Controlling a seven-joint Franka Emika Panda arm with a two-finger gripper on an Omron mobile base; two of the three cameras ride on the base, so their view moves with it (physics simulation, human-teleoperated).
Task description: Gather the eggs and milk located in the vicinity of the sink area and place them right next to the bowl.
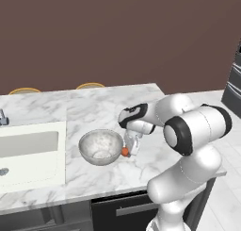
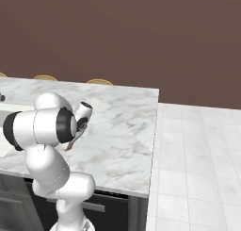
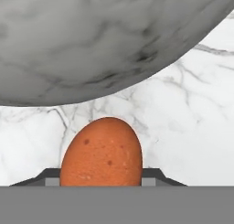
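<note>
In the left base view my arm (image 1: 188, 131) rises from about five o'clock, bends at a big dark-banded elbow near three o'clock, and reaches across toward nine o'clock. My wrist (image 1: 136, 118) sits near the centre of that view and turns down. My gripper (image 1: 128, 150) hangs below it, pointing toward six o'clock, low over the surface. In the right base view the arm comes up from seven o'clock and folds at nine o'clock. In the hand view my two dark fingertips (image 3: 153, 175) stand at six o'clock, closed against either side of an orange-brown egg (image 3: 101, 154).
</note>
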